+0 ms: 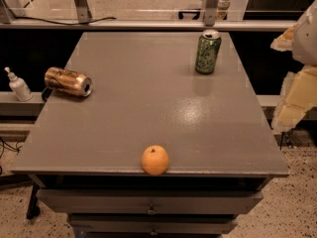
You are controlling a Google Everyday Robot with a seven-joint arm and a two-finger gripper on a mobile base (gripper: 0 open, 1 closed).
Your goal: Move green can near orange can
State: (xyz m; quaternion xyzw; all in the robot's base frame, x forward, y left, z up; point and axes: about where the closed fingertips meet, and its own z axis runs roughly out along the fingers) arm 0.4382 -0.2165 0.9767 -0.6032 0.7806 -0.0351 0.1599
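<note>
The green can [207, 52] stands upright at the far right of the grey table [148, 113], silver top up. The orange can [68, 82] lies on its side at the table's left edge, silver end facing right. My gripper [293, 100] shows as pale, blurred shapes at the right edge of the camera view. It is off the table's right side, well right of and nearer than the green can, and touches nothing.
A round orange fruit [155, 159] sits at the table's front edge, in the middle. A small white pump bottle [19, 86] stands on a ledge left of the table. Metal rails [148, 25] and frame legs run behind the table. Drawers sit under the tabletop.
</note>
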